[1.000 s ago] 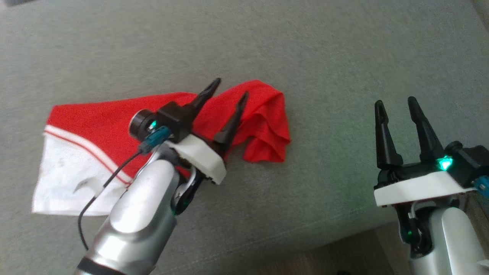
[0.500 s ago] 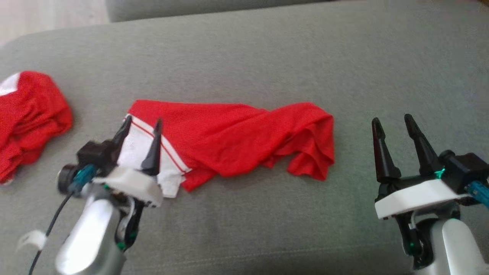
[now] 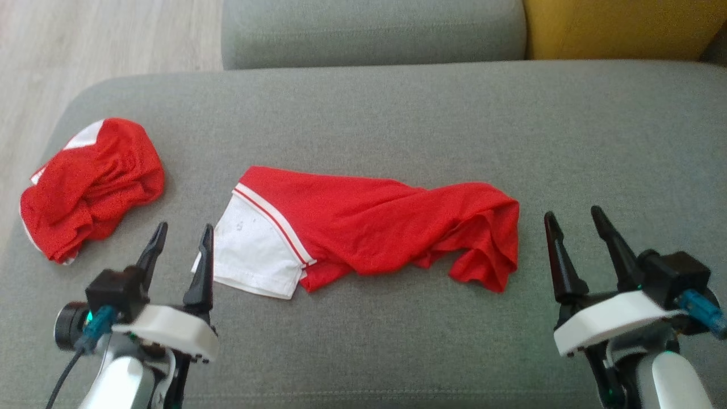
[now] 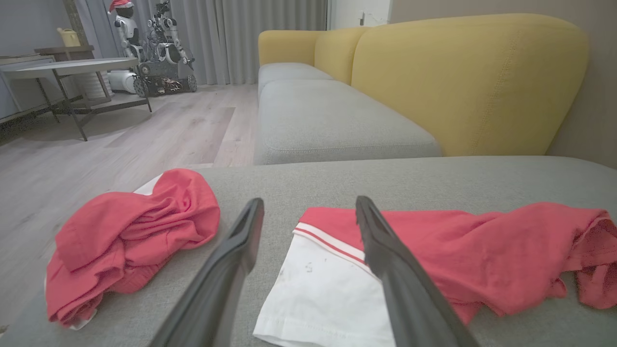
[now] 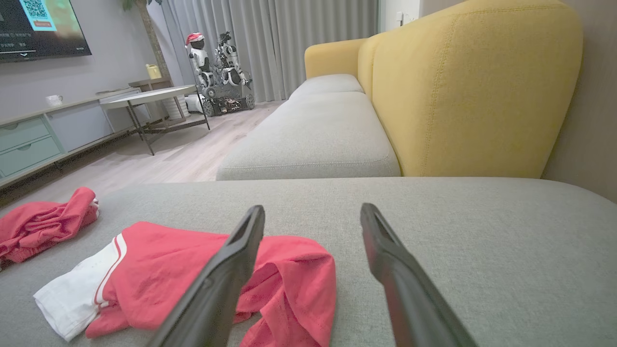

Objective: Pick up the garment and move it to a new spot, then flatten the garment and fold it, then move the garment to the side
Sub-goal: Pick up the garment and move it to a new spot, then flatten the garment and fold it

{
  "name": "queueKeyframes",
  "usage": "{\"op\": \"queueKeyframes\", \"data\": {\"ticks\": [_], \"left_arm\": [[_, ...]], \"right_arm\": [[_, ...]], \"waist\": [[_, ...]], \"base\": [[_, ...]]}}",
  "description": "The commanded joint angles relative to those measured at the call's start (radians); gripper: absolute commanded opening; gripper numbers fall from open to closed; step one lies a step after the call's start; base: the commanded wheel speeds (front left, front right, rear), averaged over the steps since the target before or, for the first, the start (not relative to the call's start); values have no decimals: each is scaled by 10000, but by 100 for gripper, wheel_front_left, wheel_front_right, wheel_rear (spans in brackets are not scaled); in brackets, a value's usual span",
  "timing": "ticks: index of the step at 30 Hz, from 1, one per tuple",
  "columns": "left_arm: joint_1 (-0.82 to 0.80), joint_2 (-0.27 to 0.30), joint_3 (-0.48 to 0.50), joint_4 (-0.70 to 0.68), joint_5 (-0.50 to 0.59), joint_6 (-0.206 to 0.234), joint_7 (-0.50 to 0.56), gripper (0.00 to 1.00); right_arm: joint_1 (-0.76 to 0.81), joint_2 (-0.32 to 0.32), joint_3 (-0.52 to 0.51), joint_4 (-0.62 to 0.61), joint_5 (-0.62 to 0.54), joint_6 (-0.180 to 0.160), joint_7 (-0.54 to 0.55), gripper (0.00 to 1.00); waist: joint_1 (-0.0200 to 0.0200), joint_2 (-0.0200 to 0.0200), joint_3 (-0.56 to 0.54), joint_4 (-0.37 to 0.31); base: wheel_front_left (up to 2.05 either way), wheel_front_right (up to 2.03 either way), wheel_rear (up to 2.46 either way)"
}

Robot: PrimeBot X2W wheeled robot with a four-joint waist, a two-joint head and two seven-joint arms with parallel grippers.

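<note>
Jaws on both arms stand wide apart, empty, flanking the garment (image 3: 375,233) rumpled across the sofa seat (image 3: 397,113). To flatten it well, I'd pinch the white end at left and the bunched red end at right — then draw outward evenly.

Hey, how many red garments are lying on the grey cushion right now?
2. A stretched red-and-white garment lies across the middle of the grey cushion. A bunched red garment sits near the cushion's left edge. More could be outside the views.
</note>
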Motion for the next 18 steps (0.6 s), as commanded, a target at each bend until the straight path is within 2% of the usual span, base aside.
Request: {"op": "queueKeyframes", "data": {"ticks": [1, 18], "left_arm": [[-180, 370, 364, -533, 13, 94, 82, 100], [722, 641, 327, -1599, -72, 475, 583, 100]], "right_arm": [[-88, -49, 245, -357, -135, -7, 84, 100], [487, -49, 113, -555, -98, -7, 284, 100]], "waist": [[0, 0, -226, -10], [0, 0, -593, -143]], "base": [[0, 0, 0], [0, 0, 0]]}}
